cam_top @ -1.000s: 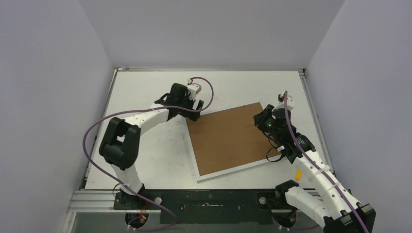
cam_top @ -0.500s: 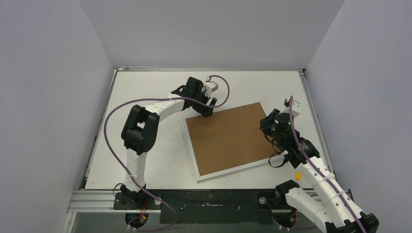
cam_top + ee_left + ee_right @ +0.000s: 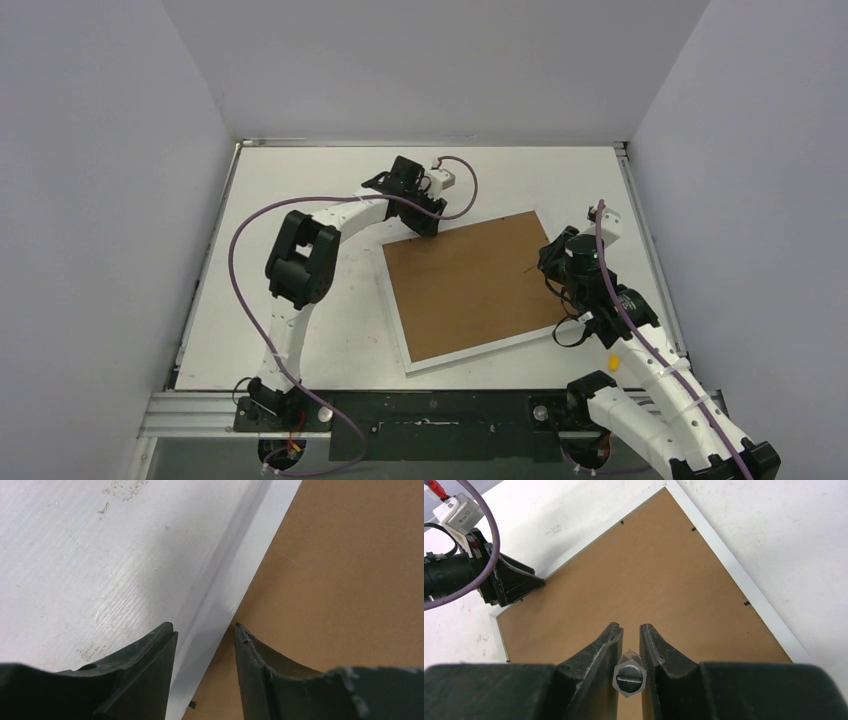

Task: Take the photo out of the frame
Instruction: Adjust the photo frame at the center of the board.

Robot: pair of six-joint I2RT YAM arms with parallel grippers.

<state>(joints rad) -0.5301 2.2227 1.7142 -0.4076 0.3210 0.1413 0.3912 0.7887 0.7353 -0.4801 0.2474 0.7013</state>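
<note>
**Left gripper**: the jaws stand partly open and grip nothing. They straddle the far-left rim of the frame. One finger is over the table and the other is over the brown backing panel. This placement suits pinching or lifting the white rim, probably to steady the frame or raise that edge.

**Right gripper**: the fingers are nearly together, with a small hexagonal metal piece seated between them and touching both. The gripper hovers over the right part of the backing panel and points toward the far-left corner. The purpose of the piece cannot be determined.

**Frame:** it lies flat and face down near the table centre, turned diagonally, between the two arms. Small dark retaining tabs sit along the inner edge of the border.

**The photo:** it is not visible in any view. It is presumably under the backing panel, so extraction has not started. The tabs probably need releasing first.
</note>
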